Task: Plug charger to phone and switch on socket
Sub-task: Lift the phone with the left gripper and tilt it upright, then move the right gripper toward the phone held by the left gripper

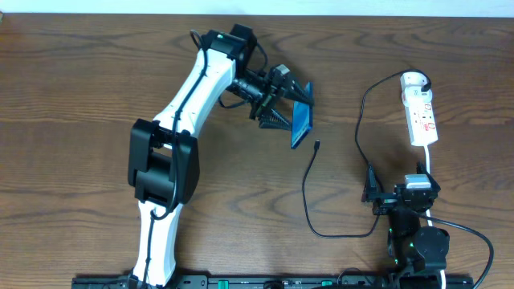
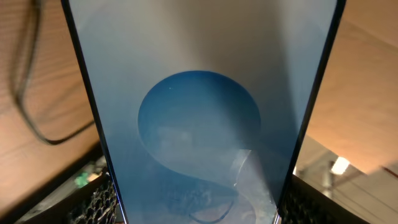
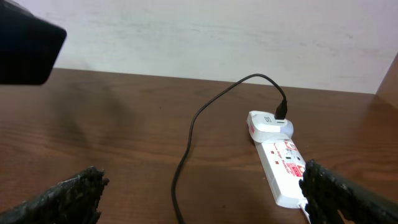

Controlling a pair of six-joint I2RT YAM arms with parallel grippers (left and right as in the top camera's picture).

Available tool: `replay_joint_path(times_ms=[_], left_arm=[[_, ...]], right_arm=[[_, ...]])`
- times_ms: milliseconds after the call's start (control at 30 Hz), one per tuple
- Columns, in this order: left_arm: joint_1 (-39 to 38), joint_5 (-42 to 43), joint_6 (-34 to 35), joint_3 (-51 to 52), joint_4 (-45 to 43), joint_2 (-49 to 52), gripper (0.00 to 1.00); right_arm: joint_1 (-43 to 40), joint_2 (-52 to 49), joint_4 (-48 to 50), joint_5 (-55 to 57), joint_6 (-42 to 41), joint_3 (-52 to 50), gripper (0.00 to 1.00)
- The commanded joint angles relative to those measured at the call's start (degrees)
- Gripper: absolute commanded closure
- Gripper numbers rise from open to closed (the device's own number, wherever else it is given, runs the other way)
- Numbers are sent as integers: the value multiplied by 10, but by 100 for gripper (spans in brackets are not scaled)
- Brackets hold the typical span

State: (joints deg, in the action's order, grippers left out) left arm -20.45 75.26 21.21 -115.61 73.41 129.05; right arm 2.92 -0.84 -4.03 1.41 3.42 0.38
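The phone [image 1: 302, 120] is held up on its edge above the table's back middle, my left gripper [image 1: 287, 103] shut on it. In the left wrist view its blue screen [image 2: 199, 93] fills the frame between the two fingers [image 2: 93, 200]. The charger [image 1: 306, 189] lies loose on the wood, its tip [image 1: 317, 145] just below the phone and its far end in a white adapter [image 1: 414, 79] on the socket [image 1: 422, 114]. My right gripper [image 1: 401, 197] rests open near the front right, below the socket [image 3: 283, 165], with the charger cable [image 3: 186, 143] lying on the table beneath it.
The socket's white cord [image 1: 434, 168] runs down past my right arm's base [image 1: 418, 241]. My left arm [image 1: 181, 120] stretches diagonally across the left half. A dark blurred shape [image 3: 25, 46] sits at the top left of the right wrist view.
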Motion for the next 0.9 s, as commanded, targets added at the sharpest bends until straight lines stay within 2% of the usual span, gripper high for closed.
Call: replay_joint_path(times_ms=[0, 100, 500, 867], left_arm=[[23, 110, 5, 1, 3, -17, 26], [38, 148, 18, 1, 3, -17, 26], [98, 148, 151, 1, 3, -17, 26], [115, 148, 156, 1, 3, -17, 26]], right_arm=[[-3, 2, -2, 0, 5, -1, 1], [-3, 2, -2, -1, 5, -1, 1], [-3, 2, -2, 0, 5, -1, 1], [-3, 2, -2, 0, 5, -1, 1]])
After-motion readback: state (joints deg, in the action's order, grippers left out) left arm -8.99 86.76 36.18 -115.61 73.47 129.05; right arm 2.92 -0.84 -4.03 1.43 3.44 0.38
